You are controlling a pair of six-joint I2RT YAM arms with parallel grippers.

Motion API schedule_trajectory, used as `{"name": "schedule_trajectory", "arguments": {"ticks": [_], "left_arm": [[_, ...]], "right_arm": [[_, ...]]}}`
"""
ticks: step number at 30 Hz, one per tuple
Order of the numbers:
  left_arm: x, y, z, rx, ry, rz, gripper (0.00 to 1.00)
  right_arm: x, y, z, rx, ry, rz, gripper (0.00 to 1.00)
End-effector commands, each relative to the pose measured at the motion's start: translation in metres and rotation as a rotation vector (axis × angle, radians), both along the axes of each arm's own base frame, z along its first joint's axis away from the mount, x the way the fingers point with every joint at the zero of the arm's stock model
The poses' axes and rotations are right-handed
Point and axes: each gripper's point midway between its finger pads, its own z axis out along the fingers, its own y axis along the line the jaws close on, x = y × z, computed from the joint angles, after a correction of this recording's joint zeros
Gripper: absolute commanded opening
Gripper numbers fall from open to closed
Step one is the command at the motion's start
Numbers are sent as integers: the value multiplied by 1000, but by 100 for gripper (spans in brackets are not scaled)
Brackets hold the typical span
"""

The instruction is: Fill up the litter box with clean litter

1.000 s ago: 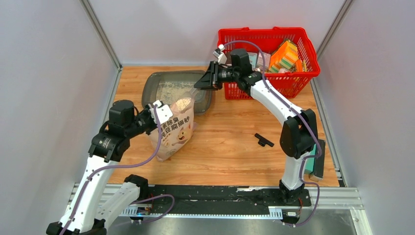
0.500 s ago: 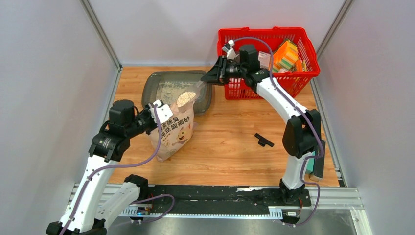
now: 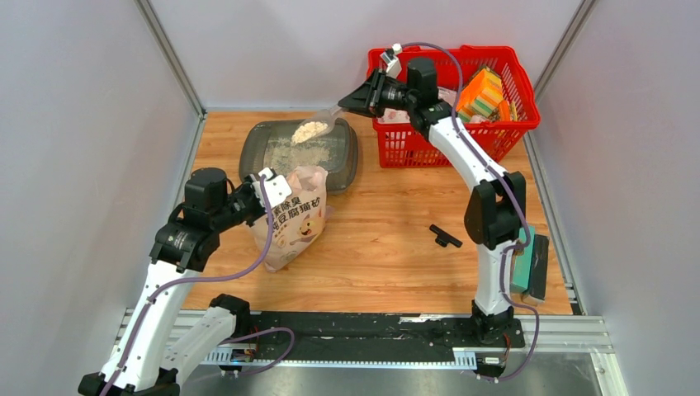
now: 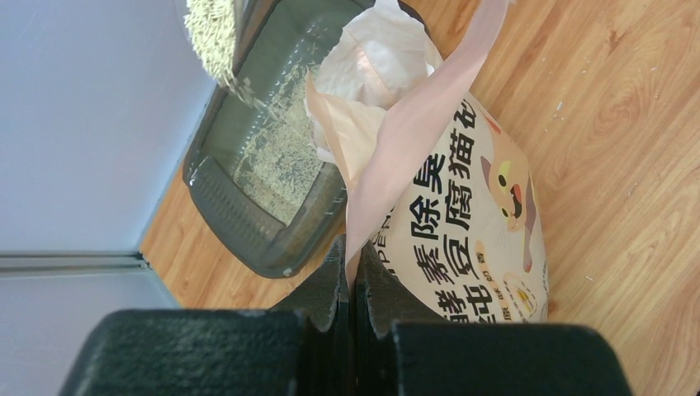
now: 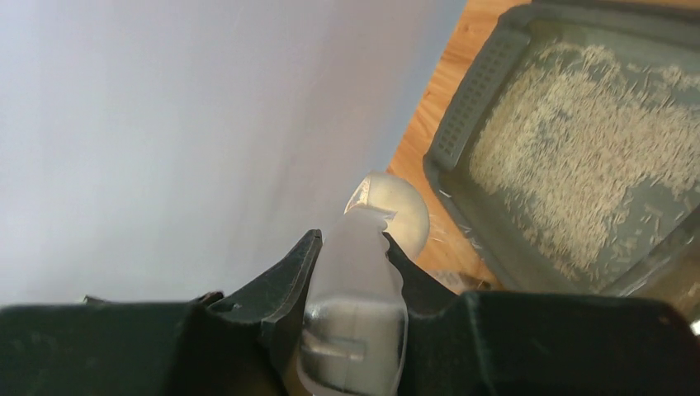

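Note:
The dark grey litter box (image 3: 249, 157) sits at the back left with a thin layer of pale clean litter (image 3: 299, 155) in it. The pinkish-cream litter bag (image 3: 294, 221) stands open just in front of it. My left gripper (image 3: 262, 186) is shut on the bag's top edge (image 4: 363, 231) and holds it open. My right gripper (image 3: 357, 102) is shut on the handle of a translucent scoop (image 3: 313, 130). The scoop is heaped with litter and held above the box's far side. In the left wrist view, grains fall from the scoop (image 4: 210, 33) into the box (image 4: 239, 219). The right wrist view shows the scoop handle (image 5: 359, 272) and the box (image 5: 475, 107).
A red mesh basket (image 3: 396, 153) with sponges (image 3: 480, 94) stands at the back right, beside the right arm. A small black part (image 3: 446, 238) lies on the wood. A green and black block (image 3: 528, 264) lies at the right edge. Grey walls enclose the table.
My right gripper has lifted the loaded scoop out of the bag and carried it back and up over the litter box. The left gripper and the bag have not moved.

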Motion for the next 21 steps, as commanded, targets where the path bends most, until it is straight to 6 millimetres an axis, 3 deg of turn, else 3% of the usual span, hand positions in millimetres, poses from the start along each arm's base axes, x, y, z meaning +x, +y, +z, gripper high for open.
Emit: {"name": "schedule_trajectory", "arguments": {"ticks": [1,2,5,12,16,18,20,21], "left_arm": [[10,-9,45,-63,-151,-26,0],[9,-9,45,-62,-148,-26,0],[7,-7,44,-58,-136,-21,0],[0,-3,43,-46,-121,-9,0],[-4,2,42,-31,-129,0,0],[-6,3,42,-24,-138,-4,0],[-6,2,44,-22,-145,-9,0],[-5,2,45,-22,-151,-9,0]], "right_arm": [[41,6,7,25,-113,-50,0],[46,7,18,30,-158,-54,0],[68,6,-5,-30,-198,-84,0],[90,-4,-25,-181,-317,-164,0],[86,-5,-25,-297,-493,-148,0],[77,-1,-16,-344,-579,-139,0],[69,4,-19,-428,-699,-117,0],[62,3,-6,-443,-760,-117,0]]}}
